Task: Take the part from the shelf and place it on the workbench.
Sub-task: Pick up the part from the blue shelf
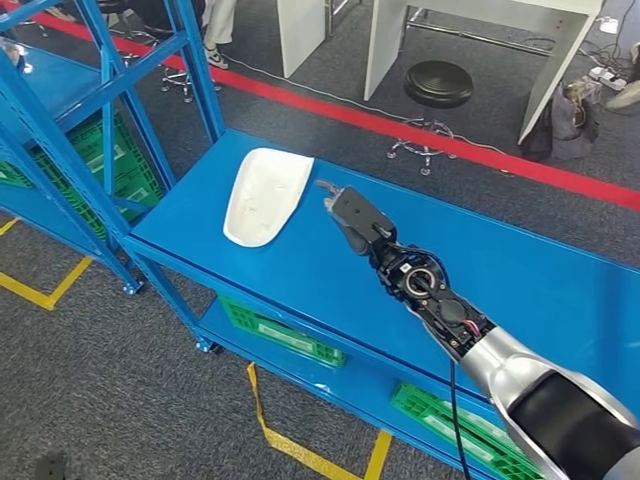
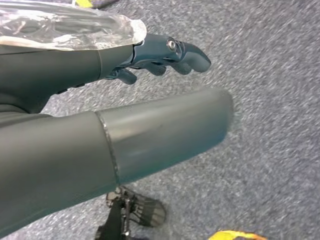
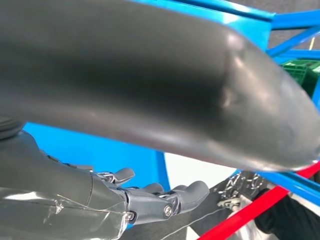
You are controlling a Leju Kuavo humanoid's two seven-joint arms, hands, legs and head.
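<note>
Head view: the white part (image 1: 266,196) lies on the blue shelf (image 1: 528,290), just beyond the right hand (image 1: 353,214), whose spread fingers hold nothing. Left wrist view: left hand (image 2: 151,55), fingers straight, empty, above carpet (image 2: 271,150). Right wrist view: fingers (image 3: 166,197) apart

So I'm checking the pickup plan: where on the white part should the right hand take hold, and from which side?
Probably the long edge facing the right hand. The white part lies flat on the blue shelf, hollow side up, with a thin raised rim. That rim is the nearest thing to pinch, fingers coming in low from the hand's side. The hand holds nothing yet.
</note>
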